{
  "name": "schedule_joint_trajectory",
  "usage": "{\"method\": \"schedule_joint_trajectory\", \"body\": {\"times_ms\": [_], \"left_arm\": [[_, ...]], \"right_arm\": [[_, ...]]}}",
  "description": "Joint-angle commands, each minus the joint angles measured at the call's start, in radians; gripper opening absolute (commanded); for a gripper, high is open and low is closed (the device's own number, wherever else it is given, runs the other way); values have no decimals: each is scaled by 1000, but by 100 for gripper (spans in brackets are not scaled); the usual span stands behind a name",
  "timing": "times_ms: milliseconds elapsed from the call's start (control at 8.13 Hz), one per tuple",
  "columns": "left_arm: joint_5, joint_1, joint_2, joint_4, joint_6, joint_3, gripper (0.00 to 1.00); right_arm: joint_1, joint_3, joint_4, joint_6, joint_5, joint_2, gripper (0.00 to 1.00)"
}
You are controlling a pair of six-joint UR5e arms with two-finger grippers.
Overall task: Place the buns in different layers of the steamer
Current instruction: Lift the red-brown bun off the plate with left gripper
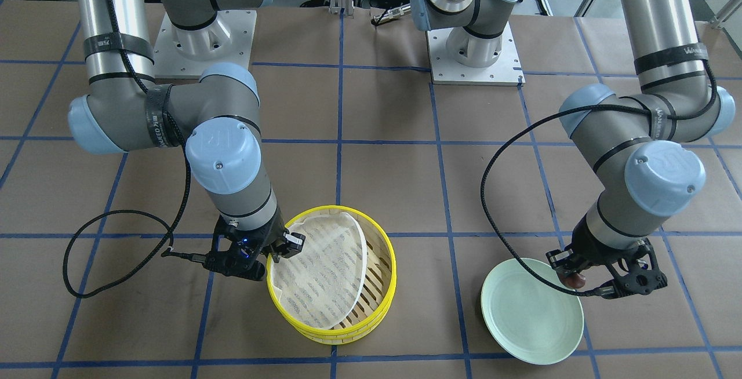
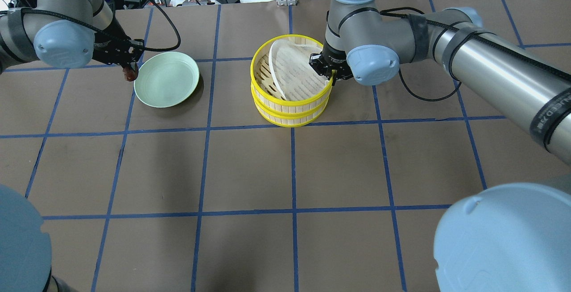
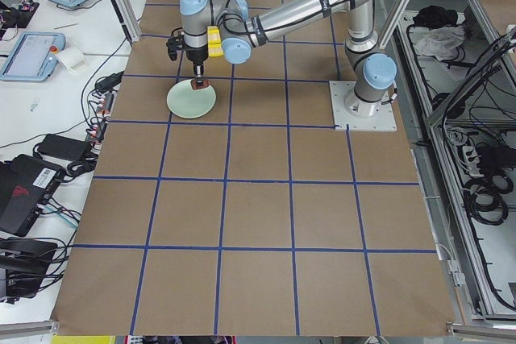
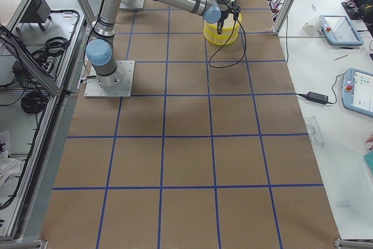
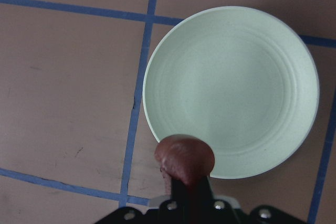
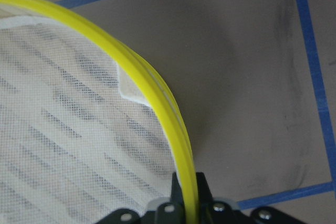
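Observation:
My left gripper (image 2: 129, 69) is shut on the dark reddish-brown bun (image 2: 130, 75) and holds it above the near edge of the pale green plate (image 2: 167, 80). The bun also shows in the left wrist view (image 5: 184, 158) and the front view (image 1: 575, 279). My right gripper (image 2: 332, 77) is shut on the yellow rim (image 6: 152, 93) of the top steamer tray (image 2: 256, 66), which sits stacked on the lower tray (image 2: 290, 120). A white mesh liner (image 2: 294, 73) lies skewed in the top tray. The cream-white bun is not in view.
The green plate (image 1: 530, 312) holds nothing and lies to the left of the steamer in the overhead view. Both arm bases (image 1: 472, 54) stand at the table's robot side. Cables (image 1: 116, 263) trail from the wrists over the brown, blue-gridded table.

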Motion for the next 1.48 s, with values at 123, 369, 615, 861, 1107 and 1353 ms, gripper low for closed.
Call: {"method": "schedule_joint_trajectory", "body": {"times_ms": [123,369,615,861,1107,1353], "left_arm": [[-6,-91,70,-50,-6,19,0],[-4,-92,78,-51,-1,8,0],[0,-92,75,-50,0,7,0],[0,-92,75,-51,0,2,0],[7,-92,76,-53,0,2,0],[7,-93,75,-51,-1,0,0]], "right_arm": [[0,0,-2,4,-1,0,0],[0,-12,0,9,0,-5,0],[0,-6,-2,26,0,-5,0],[0,-1,-2,27,11,-5,0],[0,0,0,27,25,-5,0],[0,0,1,24,22,-3,0]]}}
